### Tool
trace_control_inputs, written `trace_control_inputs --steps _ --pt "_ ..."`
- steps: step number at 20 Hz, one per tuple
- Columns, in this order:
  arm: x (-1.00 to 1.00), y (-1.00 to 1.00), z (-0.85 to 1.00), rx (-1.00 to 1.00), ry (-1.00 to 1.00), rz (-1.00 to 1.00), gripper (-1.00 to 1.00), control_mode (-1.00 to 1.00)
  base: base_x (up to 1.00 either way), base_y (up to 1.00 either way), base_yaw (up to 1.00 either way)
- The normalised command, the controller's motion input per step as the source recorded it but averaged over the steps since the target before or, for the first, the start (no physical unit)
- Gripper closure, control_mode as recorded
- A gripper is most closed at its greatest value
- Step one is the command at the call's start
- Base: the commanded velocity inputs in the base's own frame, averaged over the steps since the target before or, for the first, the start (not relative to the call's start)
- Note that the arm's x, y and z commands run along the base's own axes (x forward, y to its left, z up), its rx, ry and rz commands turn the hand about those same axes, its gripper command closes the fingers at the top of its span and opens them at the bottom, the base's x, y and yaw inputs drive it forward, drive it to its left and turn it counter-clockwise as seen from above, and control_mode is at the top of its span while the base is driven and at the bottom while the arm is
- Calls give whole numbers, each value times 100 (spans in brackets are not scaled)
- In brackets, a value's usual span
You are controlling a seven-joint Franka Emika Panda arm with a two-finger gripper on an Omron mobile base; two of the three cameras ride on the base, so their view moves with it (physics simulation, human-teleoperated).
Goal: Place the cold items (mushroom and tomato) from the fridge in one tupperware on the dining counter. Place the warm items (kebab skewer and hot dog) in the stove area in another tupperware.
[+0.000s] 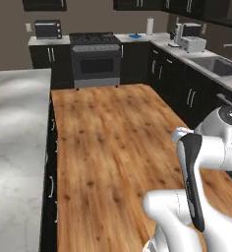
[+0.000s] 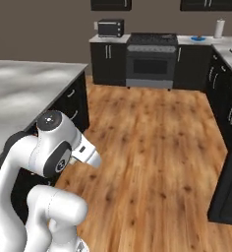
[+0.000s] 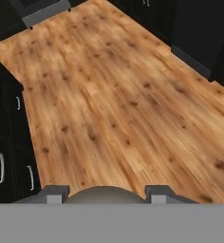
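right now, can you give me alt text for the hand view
A rounded brownish thing sits between the gripper fingertips at the bottom, though what it is is hard to tell. Beyond lies a bare wooden floor, with dark cabinets on the left and more along the upper right.

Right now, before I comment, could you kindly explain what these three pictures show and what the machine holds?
This is a white robot arm on a driving base in a rendered kitchen. Two pictures come from cameras behind it, left and right, looking over the wooden floor toward the stove, with a grey counter on the left. The third looks along its pincer down at the floor. Between the tips sits a rounded grey-brown thing, probably the mushroom, apparently held.
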Motion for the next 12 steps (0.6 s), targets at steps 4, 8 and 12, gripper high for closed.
trace_control_inputs --steps 4,8,12 --pt "0 0 0 0 0 0 100 100 0 -11 46" --pt "0 0 0 0 0 0 100 100 -29 -9 44" --pt "0 0 0 0 0 0 100 100 -89 0 28"
